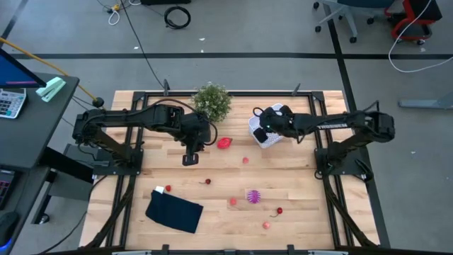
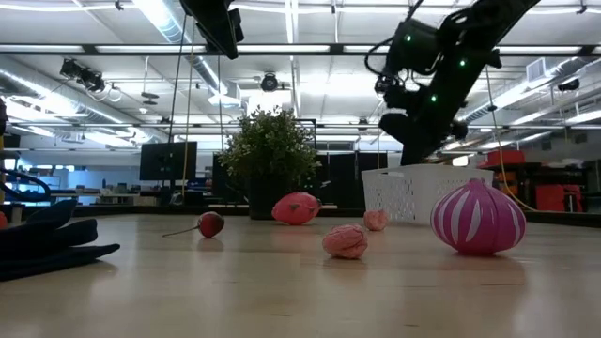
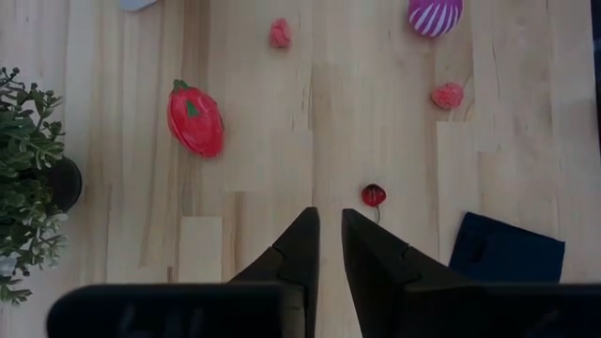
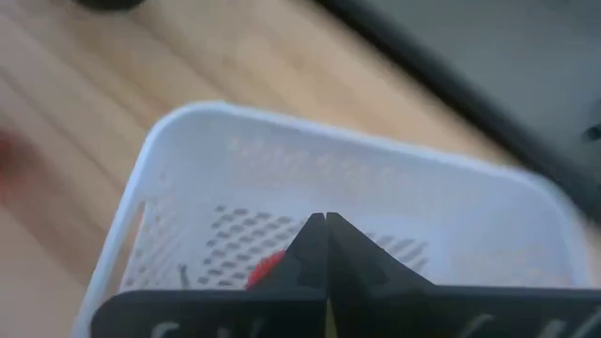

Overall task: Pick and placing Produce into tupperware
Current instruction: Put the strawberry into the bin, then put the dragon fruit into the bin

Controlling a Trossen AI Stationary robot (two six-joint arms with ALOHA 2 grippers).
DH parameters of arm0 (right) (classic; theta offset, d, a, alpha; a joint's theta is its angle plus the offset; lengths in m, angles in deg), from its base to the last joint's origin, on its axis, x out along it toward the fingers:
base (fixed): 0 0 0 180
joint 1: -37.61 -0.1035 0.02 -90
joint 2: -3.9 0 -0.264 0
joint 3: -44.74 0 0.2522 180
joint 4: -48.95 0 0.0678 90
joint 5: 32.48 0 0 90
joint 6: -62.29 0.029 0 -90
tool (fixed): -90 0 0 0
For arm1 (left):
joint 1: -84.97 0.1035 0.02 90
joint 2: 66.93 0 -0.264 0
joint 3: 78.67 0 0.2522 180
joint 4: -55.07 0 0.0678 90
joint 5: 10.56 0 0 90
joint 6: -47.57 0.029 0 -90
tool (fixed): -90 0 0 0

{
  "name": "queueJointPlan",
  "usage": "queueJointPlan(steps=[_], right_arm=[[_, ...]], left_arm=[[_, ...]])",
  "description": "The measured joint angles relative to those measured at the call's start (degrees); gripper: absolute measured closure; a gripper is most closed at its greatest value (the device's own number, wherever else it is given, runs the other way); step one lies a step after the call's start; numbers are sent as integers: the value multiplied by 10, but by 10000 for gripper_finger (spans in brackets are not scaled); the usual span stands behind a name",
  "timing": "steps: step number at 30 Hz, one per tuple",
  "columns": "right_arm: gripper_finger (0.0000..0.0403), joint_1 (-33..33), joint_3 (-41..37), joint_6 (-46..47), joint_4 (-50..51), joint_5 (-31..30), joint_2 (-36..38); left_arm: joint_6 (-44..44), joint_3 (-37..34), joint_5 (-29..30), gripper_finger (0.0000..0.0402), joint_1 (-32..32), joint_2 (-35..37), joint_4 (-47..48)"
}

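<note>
The white perforated basket (image 1: 270, 132) (image 2: 427, 192) (image 4: 338, 188) stands on the table's far right part. My right gripper (image 1: 265, 132) (image 4: 325, 220) hovers just over it, shut. A red piece (image 4: 267, 268) lies on the basket's floor, half hidden by the fingers. My left gripper (image 1: 190, 159) (image 3: 329, 218) hangs high over the table's middle, open by a narrow gap, holding nothing. Loose on the wood lie a large red fruit (image 1: 224, 142) (image 3: 195, 119), a cherry (image 1: 207, 181) (image 3: 374, 195), a striped purple piece (image 1: 253, 195) (image 2: 477, 218) and several small pink and red pieces (image 1: 232, 201).
A bushy green potted plant (image 1: 211, 101) (image 2: 270, 150) stands at the far edge, close beside the left arm. A dark blue folded cloth (image 1: 173, 210) (image 3: 507, 252) lies near the front left, with a small red piece (image 1: 168, 188) at its far edge. Bare wood lies between the scattered pieces.
</note>
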Motion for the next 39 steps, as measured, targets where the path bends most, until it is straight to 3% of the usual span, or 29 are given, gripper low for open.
queueJointPlan(steps=[4,14,24,31,36,39], right_arm=[[403,13,0,15,0,52,-40],[398,13,0,4,-39,51,-91],[326,15,0,-16,-37,79,-78],[285,11,0,-12,-38,84,-39],[282,5,0,-8,-38,94,36],[285,-8,0,22,-38,130,93]], left_arm=[[0,0,0,343,0,0,-4],[0,0,0,347,0,0,-5],[1,0,0,347,0,0,-7],[1,0,0,349,0,0,-9],[1,0,0,340,0,0,-9],[0,0,0,332,0,0,-9]])
